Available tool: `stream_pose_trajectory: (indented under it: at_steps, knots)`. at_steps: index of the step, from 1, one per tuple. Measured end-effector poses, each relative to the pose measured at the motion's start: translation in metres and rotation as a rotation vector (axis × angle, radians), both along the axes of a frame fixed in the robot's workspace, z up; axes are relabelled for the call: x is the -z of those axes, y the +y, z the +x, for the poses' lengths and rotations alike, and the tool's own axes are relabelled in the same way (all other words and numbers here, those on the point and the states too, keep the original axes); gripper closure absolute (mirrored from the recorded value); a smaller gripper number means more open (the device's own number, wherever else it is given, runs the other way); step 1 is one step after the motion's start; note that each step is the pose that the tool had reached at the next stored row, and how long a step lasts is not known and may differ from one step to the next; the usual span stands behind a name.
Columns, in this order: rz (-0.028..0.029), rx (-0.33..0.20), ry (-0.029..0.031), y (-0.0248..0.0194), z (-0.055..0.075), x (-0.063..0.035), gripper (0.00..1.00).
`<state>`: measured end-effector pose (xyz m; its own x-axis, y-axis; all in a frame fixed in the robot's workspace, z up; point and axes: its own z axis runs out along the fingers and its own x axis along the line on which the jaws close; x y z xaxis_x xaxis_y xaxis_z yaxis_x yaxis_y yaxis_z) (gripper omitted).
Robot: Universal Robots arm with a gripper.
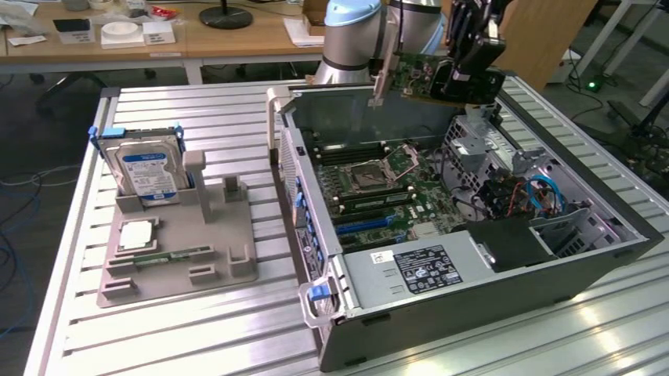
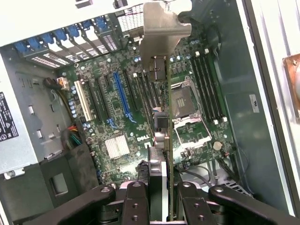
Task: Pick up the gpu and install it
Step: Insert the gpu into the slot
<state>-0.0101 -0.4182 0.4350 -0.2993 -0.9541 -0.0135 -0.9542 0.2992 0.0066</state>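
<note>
Gpu [image 1: 418, 77] clamped between gripper [image 2: 161, 199] jaws, hanging above motherboard [image 2: 117, 122]. Long axis roughly parallel to blue slot [image 2: 123, 96]. Card edge not over slot: offset from it toward CPU socket [image 2: 185, 101].

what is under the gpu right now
The gpu, clamped in the tool, hangs over the open computer case. Below it lies the motherboard with its blue slot and processor socket. The card's edge and bracket hide a strip of board.
</note>
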Motion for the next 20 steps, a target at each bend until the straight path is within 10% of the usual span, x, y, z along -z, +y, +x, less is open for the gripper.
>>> stream_pose_trajectory:
  at_steps: [20]
  knots:
    - [0.0000, -0.129, -0.0005, -0.0018, -0.0079, 0.0001, 0.72]
